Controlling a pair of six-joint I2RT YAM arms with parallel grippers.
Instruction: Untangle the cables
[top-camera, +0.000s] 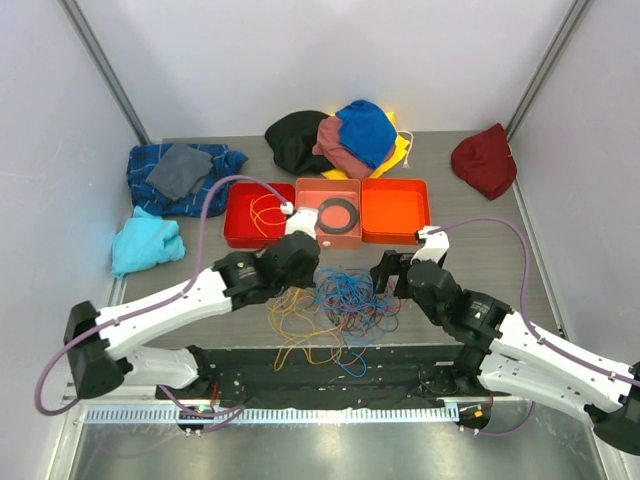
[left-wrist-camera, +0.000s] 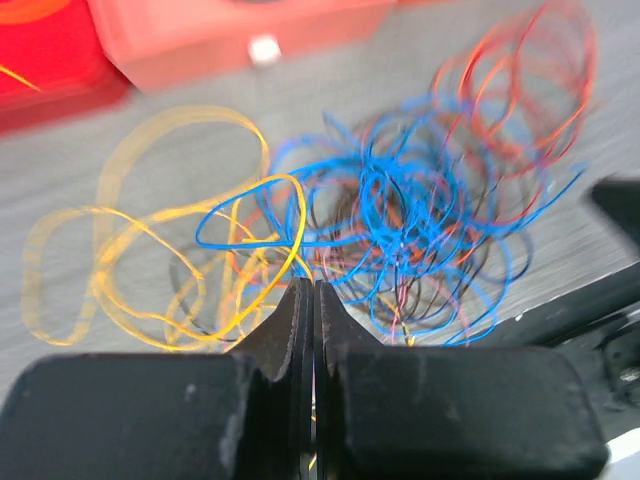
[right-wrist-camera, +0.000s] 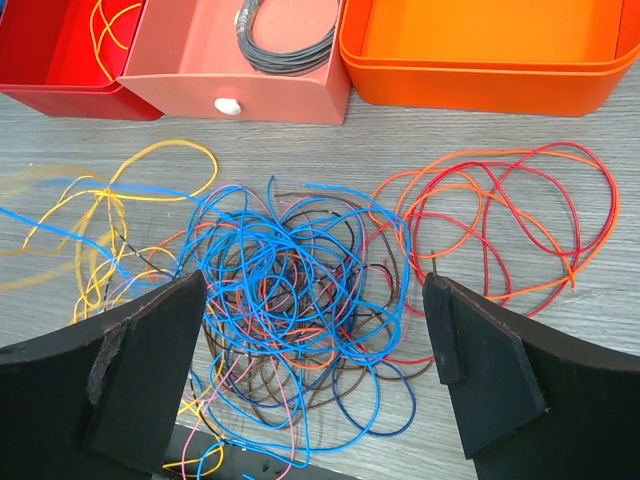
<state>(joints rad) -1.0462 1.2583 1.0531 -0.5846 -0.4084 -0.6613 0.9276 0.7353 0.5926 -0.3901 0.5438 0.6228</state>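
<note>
Grey wood-grain table (top-camera: 470, 265) | white walls (top-camera: 300, 60) | cables (top-camera: 340, 300) tangled near front edge

Brightly, evenly lit, with soft faint shadows on the table (top-camera: 470, 180). Pale glare off the metal sheet (top-camera: 320, 455) at the near edge. Smeared across the cables (left-wrist-camera: 400, 220) in the left wrist view; crisp in the right.

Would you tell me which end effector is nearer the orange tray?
Right. The right end effector is in front of the orange tray, at the right edge of the cables; the left end effector is farther left, at their left edge.
</note>
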